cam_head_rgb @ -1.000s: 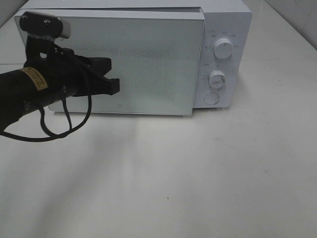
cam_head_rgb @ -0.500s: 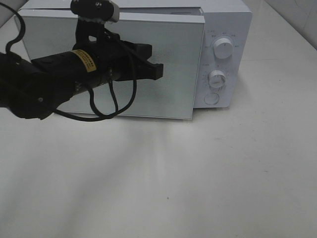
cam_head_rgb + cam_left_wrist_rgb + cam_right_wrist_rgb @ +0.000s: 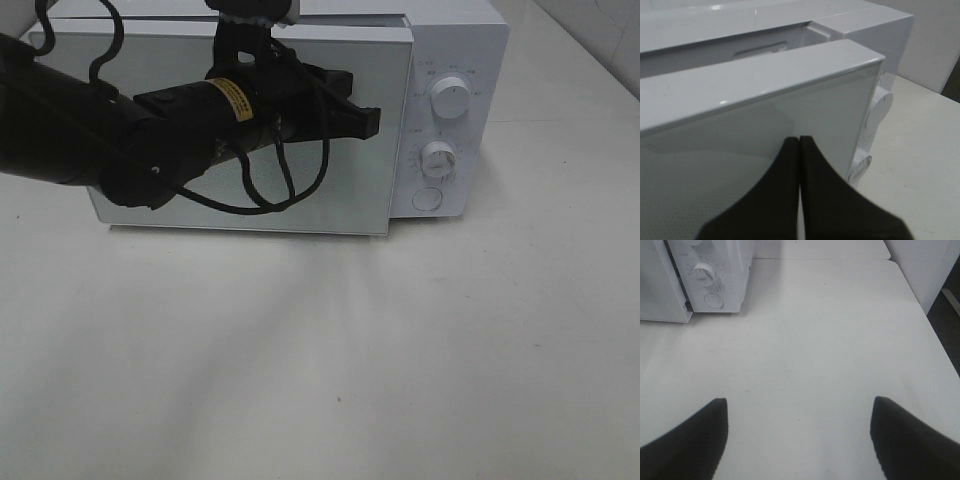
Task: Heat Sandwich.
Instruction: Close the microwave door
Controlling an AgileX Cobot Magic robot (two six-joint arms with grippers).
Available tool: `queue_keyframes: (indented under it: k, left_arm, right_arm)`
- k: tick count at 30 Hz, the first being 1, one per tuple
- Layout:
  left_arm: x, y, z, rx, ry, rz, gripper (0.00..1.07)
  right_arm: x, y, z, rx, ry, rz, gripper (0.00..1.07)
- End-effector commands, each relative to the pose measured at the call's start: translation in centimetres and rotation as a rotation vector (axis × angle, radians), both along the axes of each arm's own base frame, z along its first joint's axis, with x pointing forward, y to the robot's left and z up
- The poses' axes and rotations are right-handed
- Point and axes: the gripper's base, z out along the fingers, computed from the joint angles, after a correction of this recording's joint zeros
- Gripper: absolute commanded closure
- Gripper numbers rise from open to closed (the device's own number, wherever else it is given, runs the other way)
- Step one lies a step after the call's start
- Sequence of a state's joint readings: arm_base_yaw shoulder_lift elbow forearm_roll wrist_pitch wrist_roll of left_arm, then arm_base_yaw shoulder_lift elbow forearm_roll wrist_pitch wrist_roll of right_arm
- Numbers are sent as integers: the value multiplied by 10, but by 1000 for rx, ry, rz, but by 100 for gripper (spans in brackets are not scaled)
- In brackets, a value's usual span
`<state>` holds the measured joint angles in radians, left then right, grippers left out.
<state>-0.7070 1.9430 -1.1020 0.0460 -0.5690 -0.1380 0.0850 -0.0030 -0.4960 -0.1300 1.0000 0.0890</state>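
Two arms and one white microwave [image 3: 455,40] on a pale table [image 3: 400,350], seen from above and from each wrist. At left, one arm reaches across the front of the microwave's door [image 3: 340,190]; a yellow label [image 3: 232,97] sits on its dark barrel and a black cable [image 3: 268,205] loops beneath it. At its end, the left tool [image 3: 373,120] has its fingers pressed together with nothing between them, the tips pointing at the upper part of the glass near the door's free edge, beside the control panel; whether the tips touch the glass cannot be told. In the left wrist view the door stands a little ajar, a narrow gap showing between its top edge and the cabinet. On the panel to the right of the door: upper dial [image 3: 451,99], lower dial [image 3: 438,159] and, below them, round button [image 3: 427,199]. Out of the high view, the right tool [image 3: 800,401] appears in its own wrist view with fingers spread wide above bare table, gripping nothing, well apart from the microwave's front right corner. As for the sandwich, it shows in no view; the frosted, dotted door glass hides whatever lies behind it
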Motion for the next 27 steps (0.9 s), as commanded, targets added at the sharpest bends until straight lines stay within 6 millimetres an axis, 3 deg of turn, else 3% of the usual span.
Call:
queue_keyframes:
  k: [1, 11, 19, 27]
  left_arm:
    - [3, -4, 1, -10, 6, 5, 107]
    - [21, -17, 7, -23, -19, 7, 107]
    - [47, -5, 7, -3, -35, 62, 107]
    - [50, -2, 7, 2, -31, 70, 107]
  right_arm:
    - [-4, 0, 0, 9, -32, -5, 32]
    - [-4, 0, 0, 9, -32, -5, 32]
    - [-4, 0, 0, 8, -32, -4, 32]
    - [-4, 0, 0, 8, -32, -4, 32]
